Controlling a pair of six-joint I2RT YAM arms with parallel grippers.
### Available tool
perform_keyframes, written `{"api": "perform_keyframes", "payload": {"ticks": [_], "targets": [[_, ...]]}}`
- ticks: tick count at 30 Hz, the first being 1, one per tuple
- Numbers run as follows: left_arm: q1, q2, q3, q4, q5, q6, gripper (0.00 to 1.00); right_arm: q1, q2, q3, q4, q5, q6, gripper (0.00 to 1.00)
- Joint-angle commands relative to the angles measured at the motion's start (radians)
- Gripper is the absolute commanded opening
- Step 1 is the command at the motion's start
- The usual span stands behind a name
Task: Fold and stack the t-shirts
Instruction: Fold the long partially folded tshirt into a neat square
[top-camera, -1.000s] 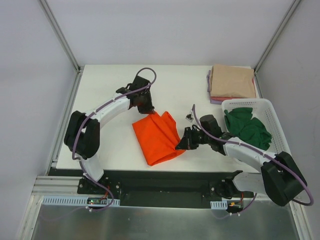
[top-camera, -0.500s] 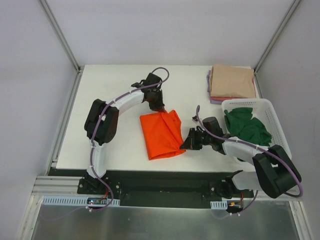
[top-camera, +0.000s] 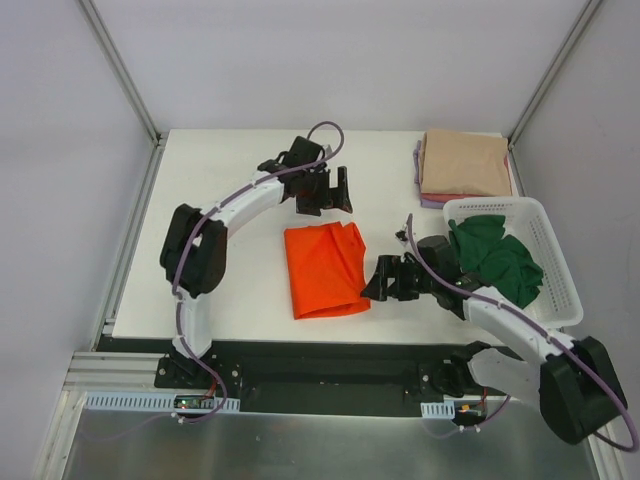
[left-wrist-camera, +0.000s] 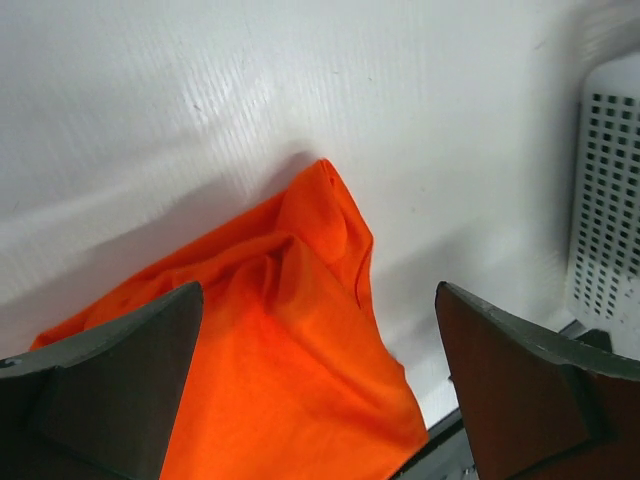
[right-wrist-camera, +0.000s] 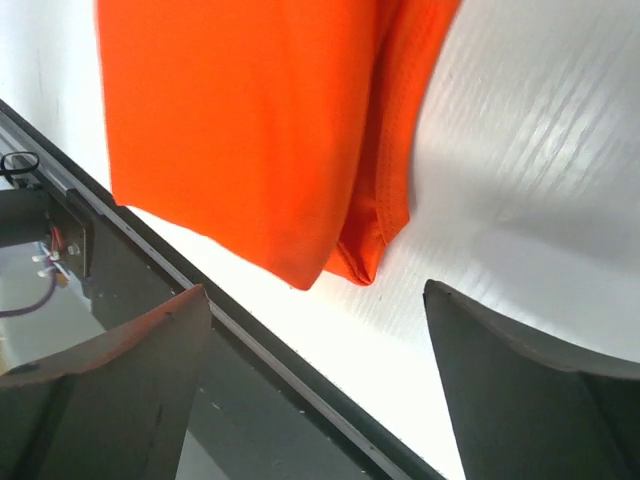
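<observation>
Left gripper lifted off orange t-shirt, jaws wide, right gripper spread wide beside its edge

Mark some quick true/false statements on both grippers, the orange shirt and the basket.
1. The left gripper is shut on the orange shirt. False: it is open, and the shirt lies free on the table.
2. The green shirt is in the basket. True.
3. The orange shirt is on the stack. False: it lies mid-table, between the grippers.
4. The beige shirt tops the stack. True.
5. The right gripper is open. True.
</observation>
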Motion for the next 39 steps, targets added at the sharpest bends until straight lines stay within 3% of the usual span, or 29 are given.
{"api": "perform_keyframes", "payload": {"ticks": [1, 6, 13, 17, 22, 30, 39], "targets": [[-0.012, -0.243, -0.096, 0.026, -0.053, 0.044, 0.99, 0.010, -0.147, 0.099, -0.154, 0.092, -0.128, 0.99], [0.044, -0.450, -0.320, 0.033, -0.228, -0.003, 0.99, 0.076, -0.091, 0.260, -0.188, 0.082, -0.225, 0.96], [0.193, -0.647, -0.606, 0.038, -0.337, -0.068, 0.99, 0.200, 0.351, 0.617, -0.187, 0.092, -0.220, 0.96], [0.251, -0.718, -0.689, 0.036, -0.347, -0.069, 0.99, 0.217, 0.603, 0.843, -0.225, 0.122, -0.213, 0.96], [0.261, -0.735, -0.704, 0.036, -0.322, -0.056, 0.99, 0.191, 0.801, 1.006, -0.337, 0.229, -0.211, 0.96], [0.259, -0.661, -0.660, 0.043, -0.230, -0.028, 0.99, 0.053, 0.858, 0.947, -0.348, 0.319, -0.208, 0.96], [0.190, -0.525, -0.565, 0.148, -0.026, 0.013, 0.99, 0.016, 0.817, 0.902, -0.323, 0.247, -0.274, 0.96]]}}
